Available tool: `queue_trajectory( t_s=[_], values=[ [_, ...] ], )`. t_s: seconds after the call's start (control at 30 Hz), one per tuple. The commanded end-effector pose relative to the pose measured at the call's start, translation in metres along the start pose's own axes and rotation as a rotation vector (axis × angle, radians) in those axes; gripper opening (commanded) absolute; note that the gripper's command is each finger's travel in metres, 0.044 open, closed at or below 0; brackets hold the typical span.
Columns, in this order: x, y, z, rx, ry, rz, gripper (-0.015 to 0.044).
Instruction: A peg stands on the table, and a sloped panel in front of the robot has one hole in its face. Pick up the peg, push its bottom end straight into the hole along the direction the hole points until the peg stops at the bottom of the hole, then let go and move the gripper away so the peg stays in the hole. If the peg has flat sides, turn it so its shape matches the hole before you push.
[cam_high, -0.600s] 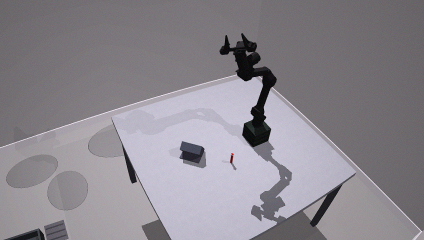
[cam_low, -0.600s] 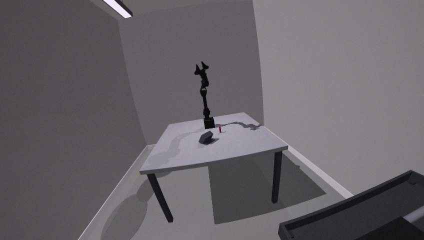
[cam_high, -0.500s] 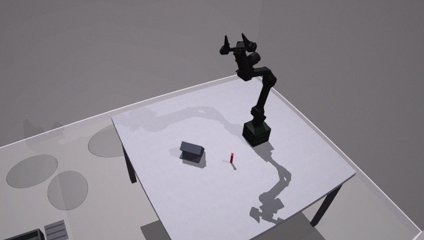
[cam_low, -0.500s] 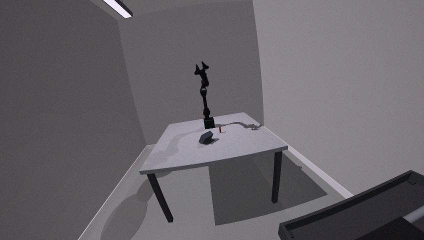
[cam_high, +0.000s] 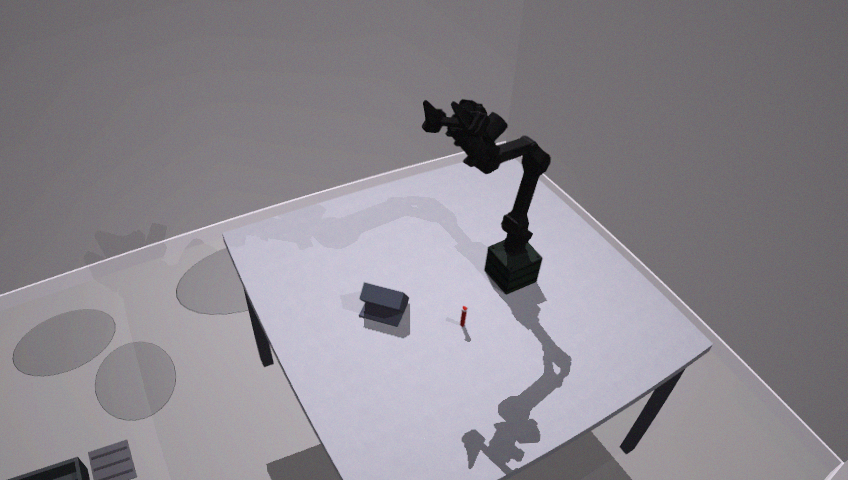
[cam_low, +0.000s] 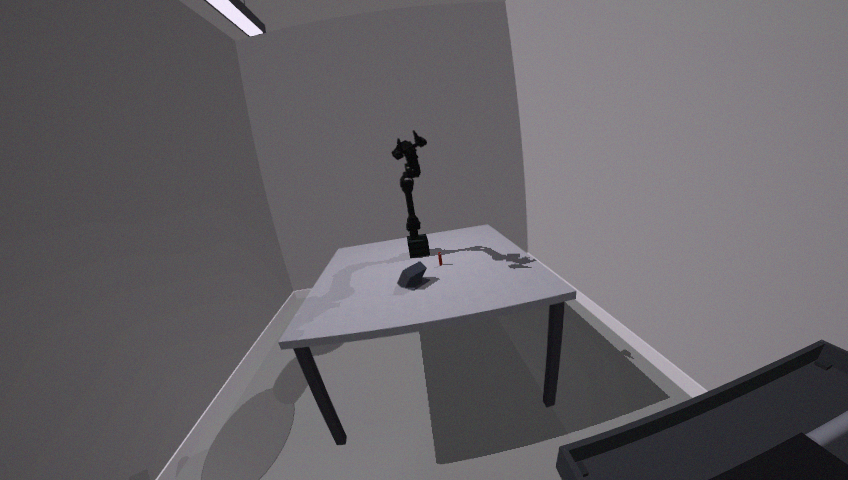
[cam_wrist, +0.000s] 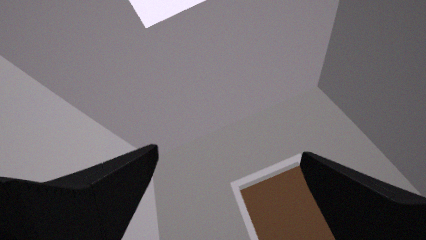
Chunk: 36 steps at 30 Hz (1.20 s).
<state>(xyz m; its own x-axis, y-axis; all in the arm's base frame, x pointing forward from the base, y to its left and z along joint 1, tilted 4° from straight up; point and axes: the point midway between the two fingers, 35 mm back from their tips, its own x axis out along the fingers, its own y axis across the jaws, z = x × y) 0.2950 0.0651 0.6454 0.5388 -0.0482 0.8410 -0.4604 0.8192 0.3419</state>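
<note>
A small red peg (cam_high: 463, 317) (cam_low: 440, 259) stands upright on the table (cam_high: 368, 392) (cam_low: 487, 288), between the arm's base and the panel and somewhat to one side. The dark grey block with the sloped panel (cam_high: 383, 296) (cam_low: 411, 275) stands farther from the base. Its hole cannot be made out in either the top or the exterior view. My gripper (cam_high: 440, 105) (cam_low: 406, 136) (cam_wrist: 229, 155) is open and empty, high above the table and far from the peg. Its fingers point up and outward. Neither the peg nor the panel shows in the wrist view.
The arm's dark base block (cam_high: 512, 265) (cam_low: 418, 246) sits on the table behind the peg. The wrist view shows walls, a bright ceiling light (cam_wrist: 162, 9) and a brown panel with a pale frame (cam_wrist: 239, 197). A dark tray-like piece (cam_low: 702, 410) is off the table, in the foreground.
</note>
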Motion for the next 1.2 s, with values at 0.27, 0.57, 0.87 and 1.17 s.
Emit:
queue_trajectory(
  t_s=[0.27,0.57,0.87,1.17],
  values=[
    [-0.032,-0.024,-0.116,-0.333,0.395,-0.01,0.044],
    [-0.073,-0.04,-0.189,-0.571,0.676,0.06,0.044],
    [-0.126,-0.055,-0.249,-0.79,0.946,0.197,0.044],
    [-0.19,-0.068,-0.295,-0.975,1.203,0.4,0.044]
  ],
)
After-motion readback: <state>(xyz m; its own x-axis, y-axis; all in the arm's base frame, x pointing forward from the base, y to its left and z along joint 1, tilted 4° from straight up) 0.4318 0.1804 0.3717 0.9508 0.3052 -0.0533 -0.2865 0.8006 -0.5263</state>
